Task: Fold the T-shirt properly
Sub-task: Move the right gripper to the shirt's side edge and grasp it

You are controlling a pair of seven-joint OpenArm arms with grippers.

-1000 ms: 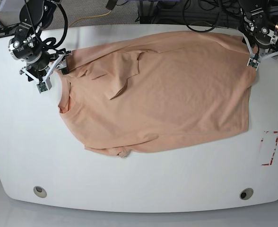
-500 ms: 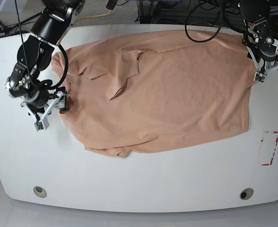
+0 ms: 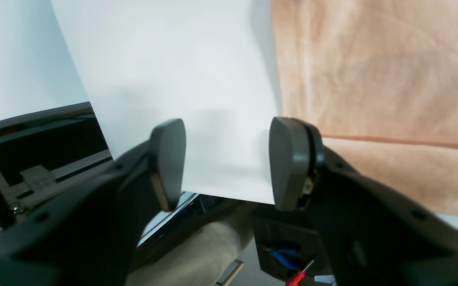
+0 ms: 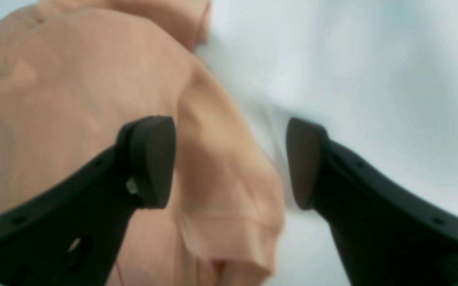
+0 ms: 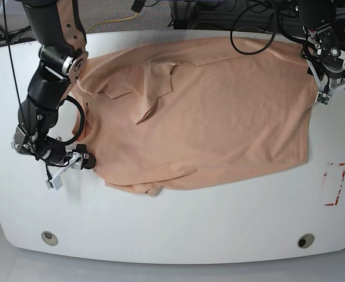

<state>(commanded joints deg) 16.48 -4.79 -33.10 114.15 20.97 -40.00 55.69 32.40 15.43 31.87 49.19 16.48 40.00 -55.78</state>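
The peach T-shirt (image 5: 219,111) lies spread across the white table (image 5: 172,223), collar to the left, with one sleeve folded onto the chest (image 5: 146,88). My right gripper (image 5: 70,169) stands open at the shirt's lower left edge. In the right wrist view the right gripper (image 4: 229,163) straddles a raised fold of the T-shirt (image 4: 221,178) without closing on it. My left gripper (image 5: 335,89) is at the shirt's upper right hem. The left wrist view shows the left gripper (image 3: 229,163) open over bare table, with the T-shirt (image 3: 372,79) just to its right.
A red-marked rectangle (image 5: 335,183) sits on the table at the right. Two round holes (image 5: 50,238) (image 5: 305,240) lie near the front edge. Cables and dark equipment crowd the far side; the table's edge (image 3: 94,131) shows close to the left gripper.
My right gripper has travelled down the shirt's left side, from beside the collar to the lower left edge. The left gripper has shifted slightly toward the front along the right hem.
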